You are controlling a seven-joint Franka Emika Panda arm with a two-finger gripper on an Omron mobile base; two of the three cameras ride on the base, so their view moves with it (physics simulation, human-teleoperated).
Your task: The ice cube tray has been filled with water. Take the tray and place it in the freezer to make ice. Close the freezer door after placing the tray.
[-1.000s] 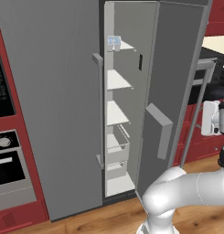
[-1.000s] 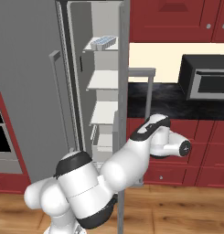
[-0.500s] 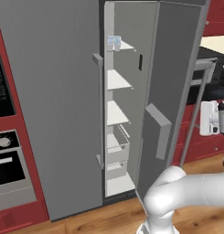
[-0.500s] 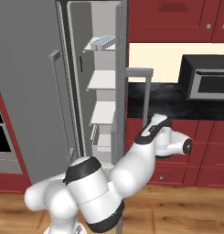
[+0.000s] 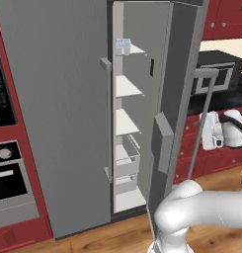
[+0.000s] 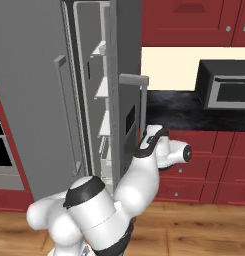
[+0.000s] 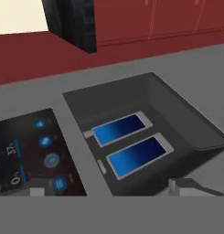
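The ice cube tray (image 5: 123,45) lies on the top shelf inside the freezer (image 5: 127,123), white with pale blue cells. The freezer door (image 5: 164,99) stands partly open, its bar handle (image 5: 201,123) facing right. My gripper (image 5: 206,134) is against the door's outer face, just past the handle. In the hand view the dark dispenser panel (image 7: 145,137) with two blue pads is very close in front of my gripper (image 7: 109,189). Its fingertips (image 7: 184,186) stand wide apart with nothing between them. From the right, my gripper (image 6: 144,145) touches the door (image 6: 125,90) beside the handle's long bar.
The other grey fridge door (image 5: 58,108) is shut at the left, with an oven (image 5: 9,178) beside it. A black microwave (image 6: 226,90) sits on a dark counter over red cabinets (image 6: 204,175) at the right. Wooden floor lies below.
The freezer door has swung further toward shut, hiding the tray from the right base view. My hand has moved left with the door. The gripper stays open.
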